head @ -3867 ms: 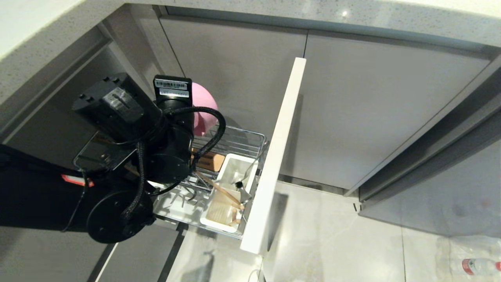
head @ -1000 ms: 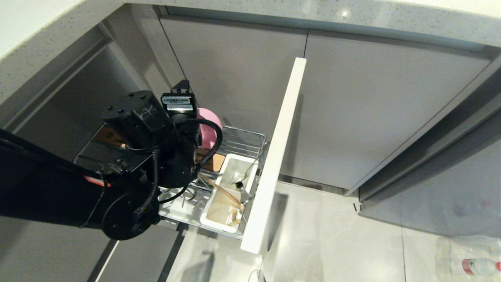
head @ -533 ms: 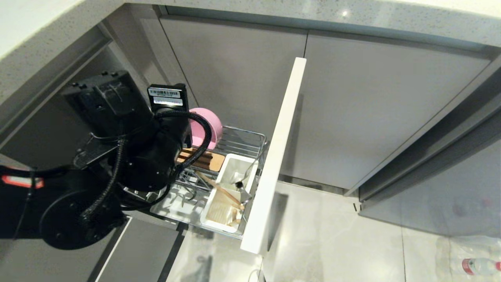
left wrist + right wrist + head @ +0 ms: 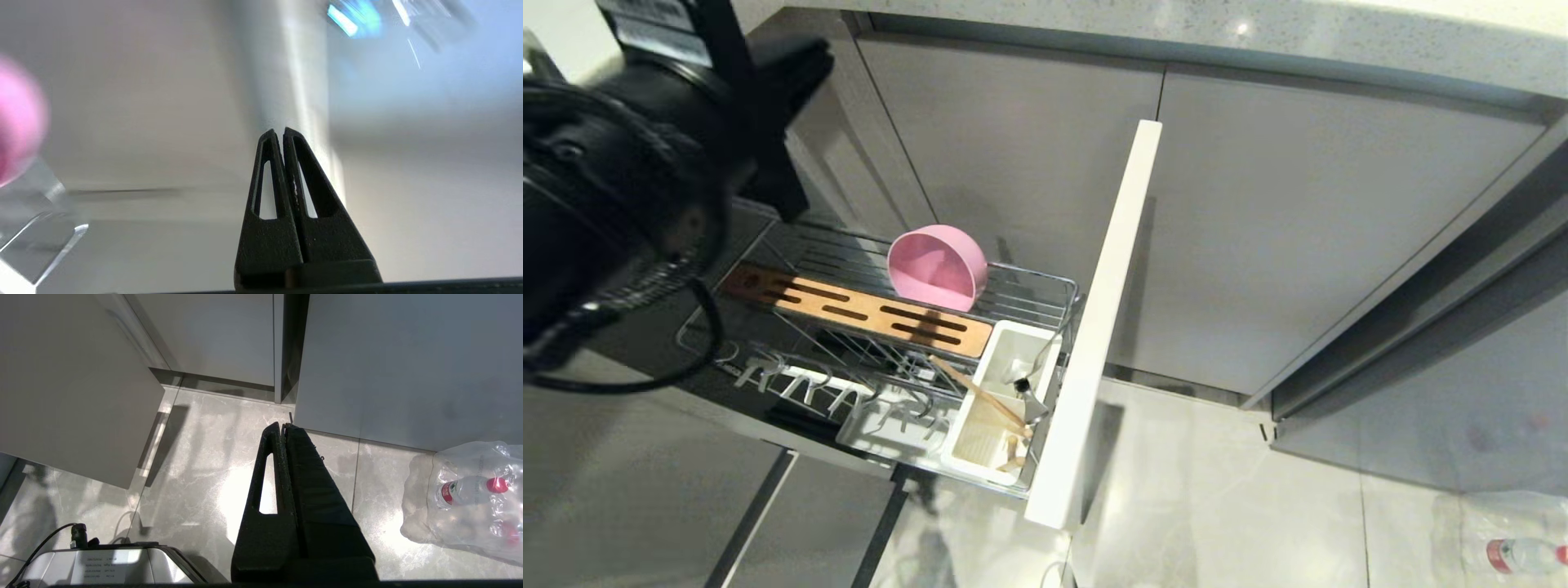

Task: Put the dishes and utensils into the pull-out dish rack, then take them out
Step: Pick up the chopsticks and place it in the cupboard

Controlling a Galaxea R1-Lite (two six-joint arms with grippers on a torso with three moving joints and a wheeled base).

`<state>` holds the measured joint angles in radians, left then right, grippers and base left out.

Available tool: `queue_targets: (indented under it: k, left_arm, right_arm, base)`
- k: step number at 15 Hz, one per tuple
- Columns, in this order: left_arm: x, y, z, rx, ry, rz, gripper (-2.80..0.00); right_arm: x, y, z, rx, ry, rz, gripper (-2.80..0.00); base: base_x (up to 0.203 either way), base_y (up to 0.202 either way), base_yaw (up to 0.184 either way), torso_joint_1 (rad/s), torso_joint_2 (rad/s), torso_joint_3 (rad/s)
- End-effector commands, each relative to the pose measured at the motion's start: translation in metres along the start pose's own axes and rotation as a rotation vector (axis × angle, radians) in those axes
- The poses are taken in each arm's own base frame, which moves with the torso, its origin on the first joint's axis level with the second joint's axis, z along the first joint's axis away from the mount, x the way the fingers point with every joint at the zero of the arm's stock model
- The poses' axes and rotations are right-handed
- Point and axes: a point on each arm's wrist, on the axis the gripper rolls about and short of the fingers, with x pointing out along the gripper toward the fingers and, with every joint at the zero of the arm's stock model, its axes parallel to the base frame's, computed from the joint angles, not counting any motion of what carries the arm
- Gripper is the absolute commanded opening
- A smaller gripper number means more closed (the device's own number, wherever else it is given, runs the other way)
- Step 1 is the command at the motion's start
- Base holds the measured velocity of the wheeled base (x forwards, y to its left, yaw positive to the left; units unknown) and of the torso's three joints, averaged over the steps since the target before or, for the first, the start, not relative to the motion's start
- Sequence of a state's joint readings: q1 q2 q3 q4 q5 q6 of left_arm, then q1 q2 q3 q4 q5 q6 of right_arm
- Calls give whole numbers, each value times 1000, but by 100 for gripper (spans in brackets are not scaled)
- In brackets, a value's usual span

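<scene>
The pull-out dish rack [image 4: 1029, 290] stands drawn out from the cabinet on its white front panel [image 4: 1094, 327]. A pink bowl [image 4: 938, 268] rests on its edge in the wire basket, just behind the slotted wooden strip [image 4: 858, 310]. Chopsticks [image 4: 980, 396] and a silver fork [image 4: 1039, 359] lean in the white caddy [image 4: 1001, 400]. My left arm [image 4: 613, 163] is raised at the upper left, clear of the rack. In its wrist view the left gripper [image 4: 280, 131] is shut and empty, with the bowl [image 4: 16, 122] a pink blur off to one side. My right gripper [image 4: 282, 424] hangs shut over the floor.
A grey stone counter edge [image 4: 1176, 24] runs above the closed grey cabinet doors [image 4: 1307, 220]. A plastic-wrapped pack of water bottles [image 4: 470, 494] lies on the tiled floor at the right. The robot's base [image 4: 106, 563] shows below the right gripper.
The left gripper has let go of the pink bowl, leaving it on edge in the rack. The arm has lifted away up and to the left, and its fingers have shut.
</scene>
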<state>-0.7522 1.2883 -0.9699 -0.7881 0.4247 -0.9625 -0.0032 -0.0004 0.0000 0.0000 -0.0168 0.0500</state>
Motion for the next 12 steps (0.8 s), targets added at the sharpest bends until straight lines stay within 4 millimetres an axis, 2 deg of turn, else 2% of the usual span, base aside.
queue_targets:
  k: [1, 3, 5, 8, 12]
  left_arm:
    - [-24, -35, 29, 132, 22, -175, -280]
    - [-40, -52, 41, 261, 92, -284, -280]
    - [-57, -57, 53, 347, 172, -342, -280]
    - [-77, -65, 73, 537, 262, -330, -280]
    - [-82, -92, 115, 691, 7, -169, -280]
  right_arm:
    - [0, 0, 0, 1, 2, 0, -280]
    - [0, 0, 0, 1, 2, 0, -280]
    - [0, 0, 0, 1, 3, 0, -280]
    - [0, 0, 0, 1, 2, 0, -280]
    - [0, 0, 0, 1, 2, 0, -280]
  base:
    - [0, 0, 0, 0, 0, 0]
    - [0, 0, 0, 0, 0, 0]
    - [0, 0, 0, 0, 0, 0]
    - [0, 0, 0, 0, 0, 0]
    - [0, 0, 0, 0, 0, 0]
